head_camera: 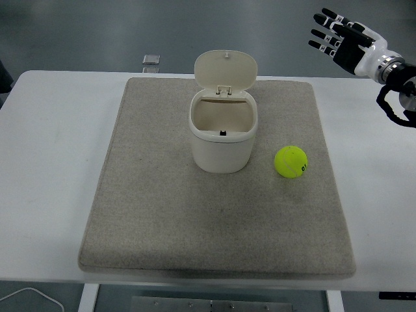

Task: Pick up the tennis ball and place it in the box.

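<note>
Closest to me runs the near edge of the white table (pixel 45 162), and a loop of white cable (pixel 32 296) hangs just below it at the left corner. On the table lies a large grey felt mat (pixel 195 227), covering most of the middle. The tennis ball (pixel 290 162), bright yellow-green with a dark mark on its lower right, sits on the mat right of centre, well below and to the left of the fingers (pixel 328 29) of the right hand (pixel 348 42) and nowhere near touching them. Just beside the ball, to its left but apart from it, stands the box (pixel 222 140), a cream tub with rounded corners; its hinged lid (pixel 225 70) is flipped up and stands nearly upright at the back rim, so the inside is open and I can see nothing in it. Beyond the mat's far edge, a small grey square object (pixel 151 60) rests near the table's far side, too small to tell what it is. Farthest off, at the upper right, the right hand hangs in the air above the table's far right corner, its black fingers spread, stretched toward the left, and holding nothing; its white wrist and black arm run off the right edge.
</note>
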